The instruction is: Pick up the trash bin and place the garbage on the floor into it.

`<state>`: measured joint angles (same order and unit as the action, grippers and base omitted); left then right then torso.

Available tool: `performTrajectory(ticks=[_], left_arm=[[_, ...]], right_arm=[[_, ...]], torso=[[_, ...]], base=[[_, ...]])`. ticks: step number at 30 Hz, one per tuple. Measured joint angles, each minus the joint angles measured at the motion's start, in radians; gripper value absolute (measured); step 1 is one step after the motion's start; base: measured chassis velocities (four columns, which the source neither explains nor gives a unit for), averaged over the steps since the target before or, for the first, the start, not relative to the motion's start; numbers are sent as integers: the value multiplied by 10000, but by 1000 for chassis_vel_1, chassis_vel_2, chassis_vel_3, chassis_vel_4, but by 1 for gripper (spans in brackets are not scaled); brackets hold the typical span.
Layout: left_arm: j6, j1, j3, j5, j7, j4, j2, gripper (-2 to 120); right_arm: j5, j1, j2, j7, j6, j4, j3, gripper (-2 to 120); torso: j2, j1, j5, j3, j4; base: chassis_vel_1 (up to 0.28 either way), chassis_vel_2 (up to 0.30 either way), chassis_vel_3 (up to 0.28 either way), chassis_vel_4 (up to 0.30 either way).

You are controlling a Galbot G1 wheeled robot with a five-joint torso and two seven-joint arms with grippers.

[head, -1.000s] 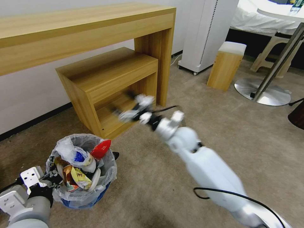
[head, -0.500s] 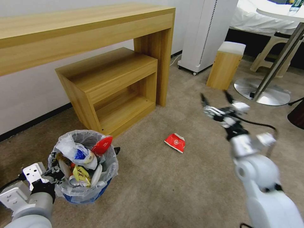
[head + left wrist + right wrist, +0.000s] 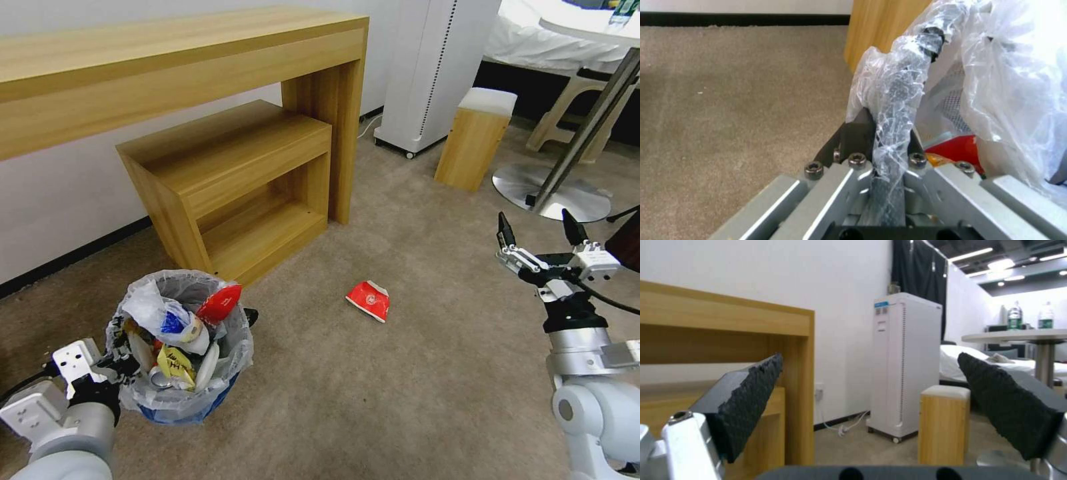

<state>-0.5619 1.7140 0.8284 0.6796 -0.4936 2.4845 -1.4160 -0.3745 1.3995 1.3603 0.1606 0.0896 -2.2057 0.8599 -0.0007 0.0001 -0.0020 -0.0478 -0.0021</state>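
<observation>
The trash bin (image 3: 190, 407) is blue with a whitish bag liner and stands at the lower left on the beige floor (image 3: 413, 387). It is heaped with garbage: red wrappers, a white slipper, a yellow packet. My left gripper (image 3: 115, 363) is shut on the bin's near rim. In the left wrist view its fingertips (image 3: 858, 133) pinch the bag-wrapped rim of the trash bin (image 3: 907, 76). One red wrapper (image 3: 369, 300) lies on the carpet in the middle. My right gripper (image 3: 539, 230) hangs open and holds nothing, right of the wrapper, its black pads (image 3: 746, 400) wide apart.
A long wooden desk (image 3: 167, 60) with a low shelf unit (image 3: 233, 173) stands behind the bin. Farther back are a white tall appliance (image 3: 433, 67), a small wooden stool (image 3: 477, 137) and a round table's metal base (image 3: 553, 193).
My right arm has swung from the middle, near the shelf unit, out to the right, uncovering the red wrapper on the carpet. The bin with my left gripper has shifted slightly.
</observation>
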Motion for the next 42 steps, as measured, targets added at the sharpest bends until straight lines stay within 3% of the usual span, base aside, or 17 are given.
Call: performTrajectory(ticks=[22, 31, 42], left_arm=[[4, -21, 93, -31, -22, -42, -21, 1], [-7, -144, 101, 77, -70, -162, 61, 1], [-1526, 160, -314, 1717, -1505, -117, 325, 1]], right_arm=[[197, -257, 329, 444, 669, 835, -227, 100], [242, -411, 396, 445, 670, 982, -387, 100], [375, -629, 430, 388, 719, 1260, -604, 100]], torso=[[0, 0, 0, 1, 0], [0, 0, -2, 0, -1], [-2, 2, 0, -4, 0]], base=[[0, 0, 0, 0], [-106, 104, 103, -128], [-238, 232, 237, -232]])
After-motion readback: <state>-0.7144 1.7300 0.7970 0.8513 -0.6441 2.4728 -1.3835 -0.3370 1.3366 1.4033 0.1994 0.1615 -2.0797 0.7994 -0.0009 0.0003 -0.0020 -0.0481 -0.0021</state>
